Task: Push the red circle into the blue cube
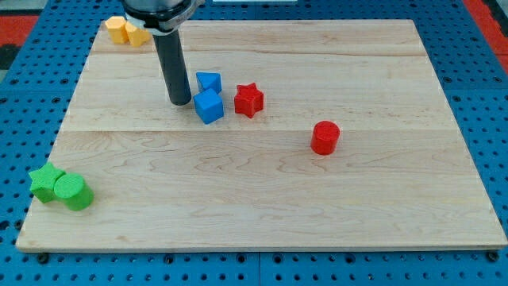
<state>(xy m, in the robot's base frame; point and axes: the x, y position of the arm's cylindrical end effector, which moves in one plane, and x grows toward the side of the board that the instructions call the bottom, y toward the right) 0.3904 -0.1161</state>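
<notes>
The red circle (325,137) is a short red cylinder lying right of the board's middle. The blue cube (209,106) lies left of centre in the upper half, with a second blue block (209,82) just above it and touching it. A red star (248,99) lies close to the cube's right side. My tip (180,102) rests on the board just left of the blue cube, a small gap between them. The tip is far to the left of the red circle.
Two yellow blocks (127,32) lie at the board's top left corner. A green star (47,182) and a green cylinder (74,192) lie together at the bottom left. The wooden board (262,214) lies on a blue pegboard (492,95).
</notes>
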